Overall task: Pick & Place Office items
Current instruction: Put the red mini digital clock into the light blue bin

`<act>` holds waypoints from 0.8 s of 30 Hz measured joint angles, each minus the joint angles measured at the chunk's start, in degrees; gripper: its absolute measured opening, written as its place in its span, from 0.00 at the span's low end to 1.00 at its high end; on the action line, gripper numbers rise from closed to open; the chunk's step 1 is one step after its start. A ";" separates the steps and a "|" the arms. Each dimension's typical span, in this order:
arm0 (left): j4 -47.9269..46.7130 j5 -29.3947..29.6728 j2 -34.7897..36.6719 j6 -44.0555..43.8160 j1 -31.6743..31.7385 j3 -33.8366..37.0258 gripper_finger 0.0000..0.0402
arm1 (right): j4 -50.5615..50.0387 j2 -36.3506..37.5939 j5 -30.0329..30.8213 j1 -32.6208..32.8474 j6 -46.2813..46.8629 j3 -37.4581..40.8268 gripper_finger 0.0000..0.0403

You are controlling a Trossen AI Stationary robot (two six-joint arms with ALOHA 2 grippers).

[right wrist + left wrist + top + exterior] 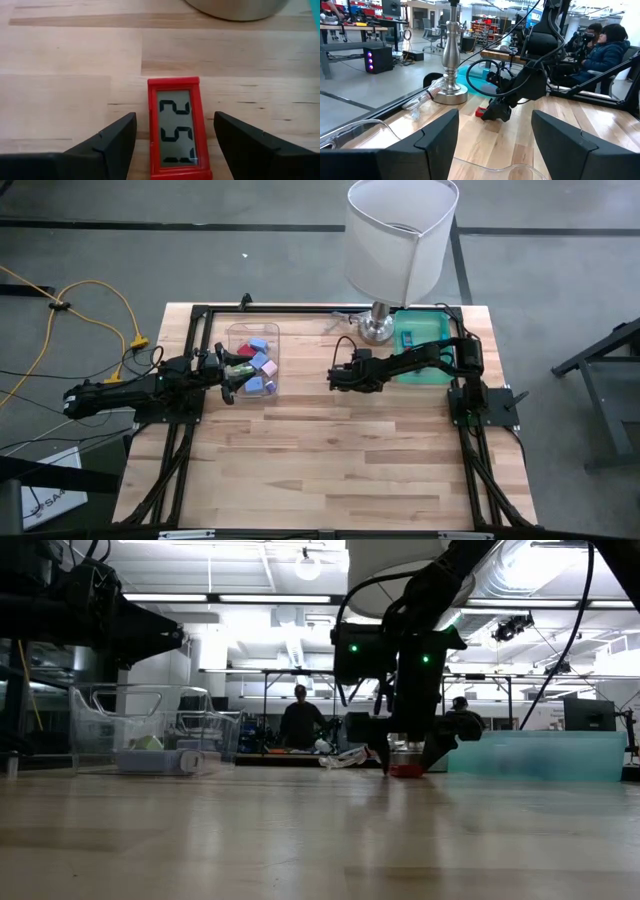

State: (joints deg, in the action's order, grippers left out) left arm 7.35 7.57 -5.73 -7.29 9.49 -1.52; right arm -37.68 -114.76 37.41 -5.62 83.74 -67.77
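Note:
A small red piece with a grey number display (175, 125) lies flat on the wooden table, near the lamp's base; it also shows in the low view (407, 771) and the left wrist view (480, 111). My right gripper (175, 117) (335, 378) slants down over it, open, one finger on either side with a gap to each. A clear bin (232, 330) at the table's left holds several office items, among them light blue blocks (258, 343). My left gripper (228, 375) (495, 120) stands level and open at the bin's near left side, with nothing between its fingers.
A big lamp with a white shade (400, 240) stands on its metal base (377, 328) at the table's far edge. A teal tray (425, 345) lies beside it, under the right arm. People sit in the room beyond the table (605, 45).

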 joint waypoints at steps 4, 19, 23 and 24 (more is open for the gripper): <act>0.00 0.00 0.00 0.00 -0.01 0.00 0.61 | -0.43 0.00 0.01 -0.08 0.00 0.00 0.61; 0.02 -0.06 0.01 0.00 0.01 -0.01 0.61 | -0.41 -0.02 -0.05 -0.08 0.00 0.00 0.44; 0.01 -0.22 0.01 0.00 0.00 -0.02 0.61 | -0.41 -0.02 -0.02 -0.06 -0.01 0.00 0.39; 0.02 -0.22 0.00 0.00 0.00 -0.01 0.61 | -0.41 -0.02 -0.01 -0.03 0.00 0.00 0.38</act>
State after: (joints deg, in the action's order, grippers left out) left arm 7.38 7.35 -5.73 -7.29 9.49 -1.53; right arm -38.09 -114.78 37.40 -5.65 83.74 -67.77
